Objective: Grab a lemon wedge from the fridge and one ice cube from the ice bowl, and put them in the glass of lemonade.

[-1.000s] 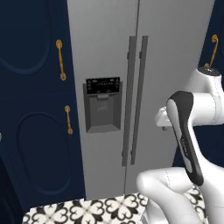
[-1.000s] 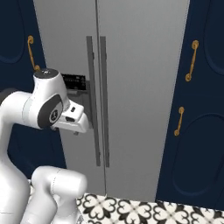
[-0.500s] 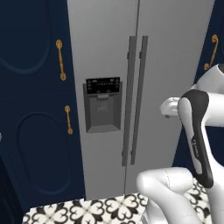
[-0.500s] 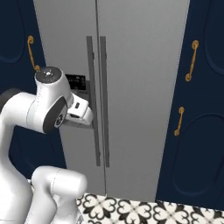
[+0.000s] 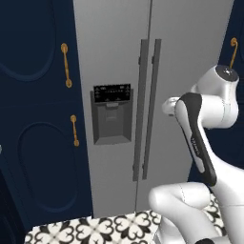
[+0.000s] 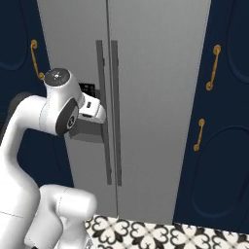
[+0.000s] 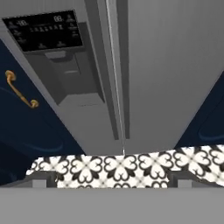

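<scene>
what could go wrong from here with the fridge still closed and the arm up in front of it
The fridge doors are shut, and their two long handles stand close together at the seam, so the open gripper might catch the wrong one, or both. The arm's wrist already sits near the dispenser panel in the right base view, so a door swinging out may hit it.

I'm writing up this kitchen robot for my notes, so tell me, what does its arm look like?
The arm is built of glossy white, rounded segments with dark grey bands and caps at the joints. One link carries a long dark stripe with small pale lettering, too small to read. In the right base view a round dark cap tops the wrist joint. No loose cables show. The fingers are small and dark grey.
</scene>
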